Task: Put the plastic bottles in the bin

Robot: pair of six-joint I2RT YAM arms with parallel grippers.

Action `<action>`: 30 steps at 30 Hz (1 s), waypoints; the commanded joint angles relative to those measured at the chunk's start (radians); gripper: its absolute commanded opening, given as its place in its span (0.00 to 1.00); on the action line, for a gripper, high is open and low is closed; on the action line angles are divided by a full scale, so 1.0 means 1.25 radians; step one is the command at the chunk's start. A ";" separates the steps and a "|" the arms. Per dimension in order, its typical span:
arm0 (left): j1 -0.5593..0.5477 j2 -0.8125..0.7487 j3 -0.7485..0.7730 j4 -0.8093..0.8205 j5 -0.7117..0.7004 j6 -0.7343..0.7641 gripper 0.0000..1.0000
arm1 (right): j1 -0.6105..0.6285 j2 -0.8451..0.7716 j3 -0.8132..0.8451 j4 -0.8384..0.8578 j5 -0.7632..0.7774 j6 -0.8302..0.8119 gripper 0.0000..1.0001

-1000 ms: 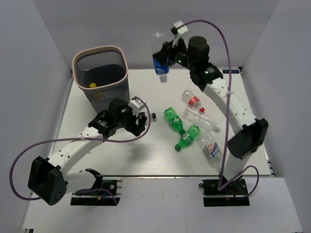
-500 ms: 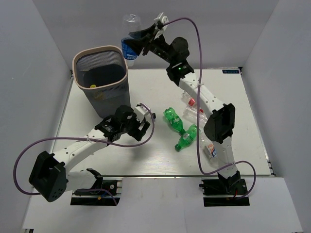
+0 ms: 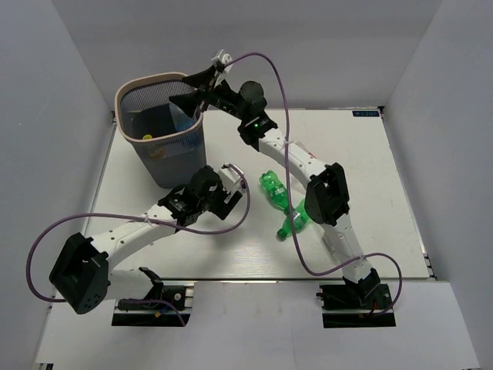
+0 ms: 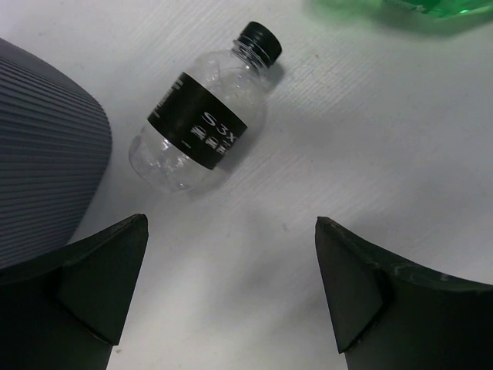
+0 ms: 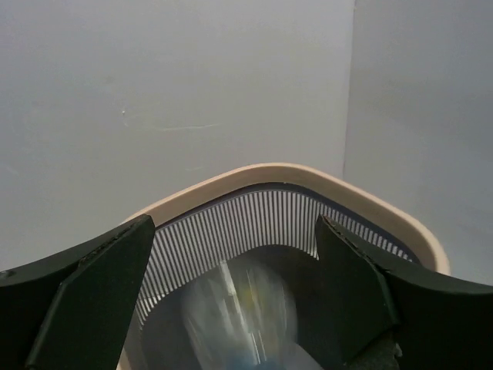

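My right gripper hangs over the dark mesh bin with its jaws open. In the right wrist view a blurred clear bottle is below the open gripper, inside the beige rim. My left gripper is open and empty just right of the bin. In the left wrist view it is above a clear bottle with a black label and black cap lying on the table. Two green bottles lie mid-table.
The bin's ribbed wall is close on the left of the left gripper. A green bottle shows at the top edge of the left wrist view. The right arm stretches across the table's right half and hides what lies beneath it.
My right arm swung left with the blue-labelled bottle from the back middle to over the bin, and the jaws have opened. My left gripper shifted slightly right along the bin.
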 commanded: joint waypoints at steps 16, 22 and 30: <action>-0.006 0.325 0.108 0.228 -0.106 0.189 0.99 | -0.337 -0.667 -0.696 -0.165 -0.149 -0.095 0.58; -0.006 0.415 0.152 0.189 -0.098 0.179 0.86 | -0.407 -0.800 -0.824 -0.461 -0.176 -0.259 0.89; -0.013 0.279 0.231 0.106 -0.016 0.121 0.26 | -0.434 -0.746 -0.795 -0.768 -0.077 -0.340 0.83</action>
